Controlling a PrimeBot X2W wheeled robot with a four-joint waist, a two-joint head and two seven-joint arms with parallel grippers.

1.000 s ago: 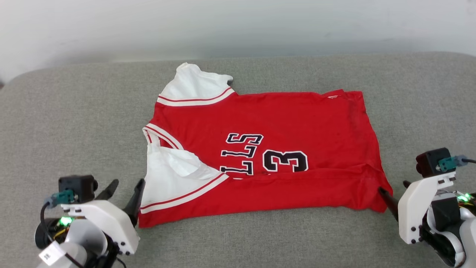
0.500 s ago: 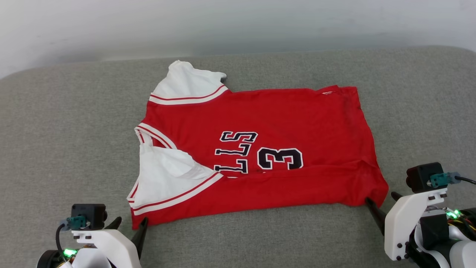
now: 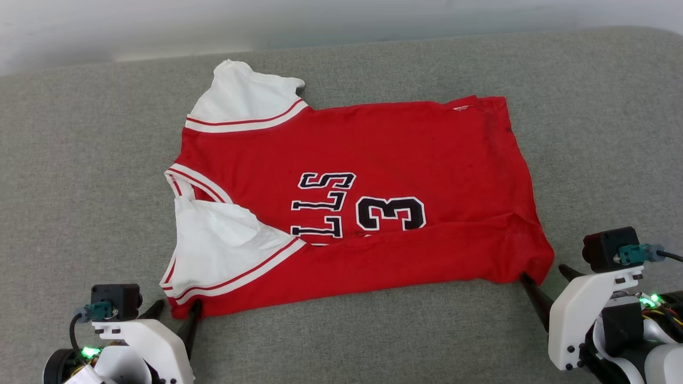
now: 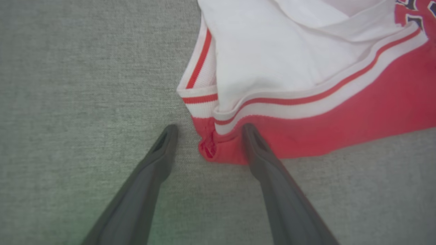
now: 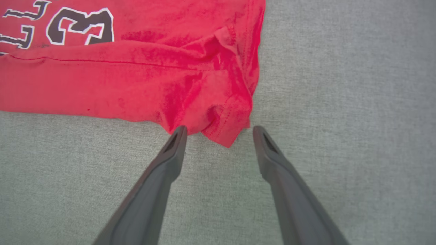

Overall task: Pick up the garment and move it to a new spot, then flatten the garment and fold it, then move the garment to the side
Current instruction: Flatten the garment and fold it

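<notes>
The shirt (image 3: 373,160) lies flat, its near edge folded over. My left fingers (image 4: 260,153) are spread, released, astride its near-left corner. My right fingers (image 5: 173,149) are released astride its near-right corner. The grey cushion (image 3: 603,133) stretches wide left and right.

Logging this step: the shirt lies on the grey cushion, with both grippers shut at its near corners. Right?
No: the left gripper and right gripper are open, not shut, each at a near corner of the shirt; the wrist views show it.
</notes>
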